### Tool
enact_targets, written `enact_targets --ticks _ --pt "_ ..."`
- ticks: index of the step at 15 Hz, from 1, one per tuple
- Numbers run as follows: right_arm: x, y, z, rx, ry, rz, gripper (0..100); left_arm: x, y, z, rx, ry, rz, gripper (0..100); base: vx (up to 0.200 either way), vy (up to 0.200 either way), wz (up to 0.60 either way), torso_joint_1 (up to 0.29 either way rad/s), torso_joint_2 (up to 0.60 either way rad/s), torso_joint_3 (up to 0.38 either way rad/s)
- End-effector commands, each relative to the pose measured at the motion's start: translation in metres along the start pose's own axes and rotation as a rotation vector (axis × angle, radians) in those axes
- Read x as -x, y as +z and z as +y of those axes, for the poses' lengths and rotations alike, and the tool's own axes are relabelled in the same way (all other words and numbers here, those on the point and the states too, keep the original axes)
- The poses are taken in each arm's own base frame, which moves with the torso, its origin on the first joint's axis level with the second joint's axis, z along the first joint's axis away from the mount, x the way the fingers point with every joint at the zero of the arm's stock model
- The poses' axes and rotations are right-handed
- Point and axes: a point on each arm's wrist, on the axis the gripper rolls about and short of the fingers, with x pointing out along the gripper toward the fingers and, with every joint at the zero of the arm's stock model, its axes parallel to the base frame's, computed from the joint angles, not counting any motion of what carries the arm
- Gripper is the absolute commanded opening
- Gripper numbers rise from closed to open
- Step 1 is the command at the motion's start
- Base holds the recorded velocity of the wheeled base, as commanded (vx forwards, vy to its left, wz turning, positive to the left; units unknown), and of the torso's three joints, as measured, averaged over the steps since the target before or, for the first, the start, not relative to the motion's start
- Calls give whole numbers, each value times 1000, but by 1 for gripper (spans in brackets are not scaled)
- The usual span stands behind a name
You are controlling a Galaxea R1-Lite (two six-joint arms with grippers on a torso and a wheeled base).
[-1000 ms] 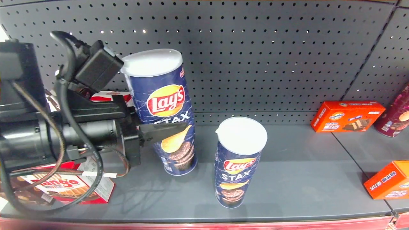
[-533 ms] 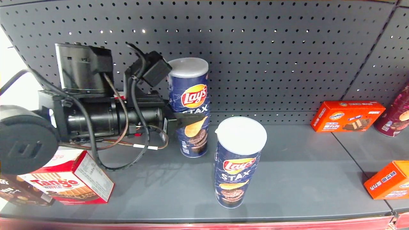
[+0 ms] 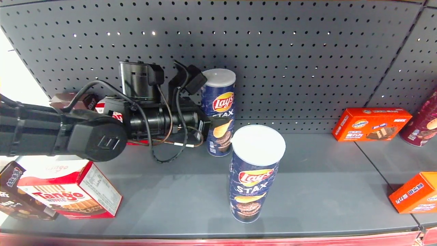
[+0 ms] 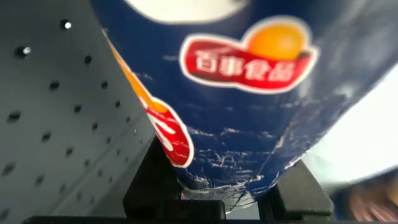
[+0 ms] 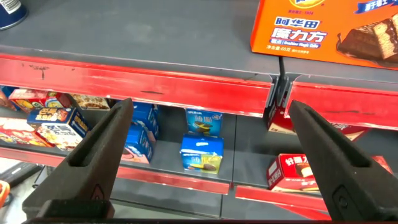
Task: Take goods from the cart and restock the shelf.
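**Can gripped at the back of the shelf**

A tall blue can (image 3: pixel 220 112) is clamped by the left gripper (image 3: pixel 218 124), with the fingers closed on the lower half of its body. In the left wrist view the can (image 4: pixel 249 93) is seen pressed between the two dark fingers (image 4: pixel 155 186) of the left gripper (image 4: pixel 224 196). The can is held upright, close to the pegboard (image 3: pixel 290 61) at the rear of the shelf (image 3: pixel 324 184). Its base is down at shelf level (whether it rests on the surface cannot be told).

A second can (image 3: pixel 256 174) of the same kind stands upright nearer the front edge, just ahead and to the right of the held one, and apart from it. In front of the arm, at the left, a wafer box (image 3: pixel 73 194) lies near the front edge, with a dark packet (image 3: pixel 17 194) beside it. On the right, well apart from both cans, an orange box (image 3: pixel 372 123) is set against the back, a second orange box (image 3: pixel 414 193) lies nearer the front, and a maroon can (image 3: pixel 423 123) is cut by the edge of the view.

The right gripper (image 5: pixel 211 158) is spread wide with nothing held between its fingers. It is placed below the red rail (image 5: pixel 155 78) of the shelf front, facing small boxes (image 5: pixel 138 134) on the lower shelves.
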Motion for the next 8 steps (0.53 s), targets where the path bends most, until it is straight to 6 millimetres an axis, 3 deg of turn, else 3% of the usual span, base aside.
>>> enact_targets --ticks 1,4,8 --pt "0 0 0 0 1 3 100 -19 -10 6 8 -6 14 0 0 0 0 0 0 0" --pt "0 0 0 0 1 3 100 -37 -14 13 -10 -2 -31 0 0 0 0 0 0 0" --pt "0 0 0 0 1 3 100 -43 -20 14 -7 -7 -21 0 0 0 0 0 0 0"
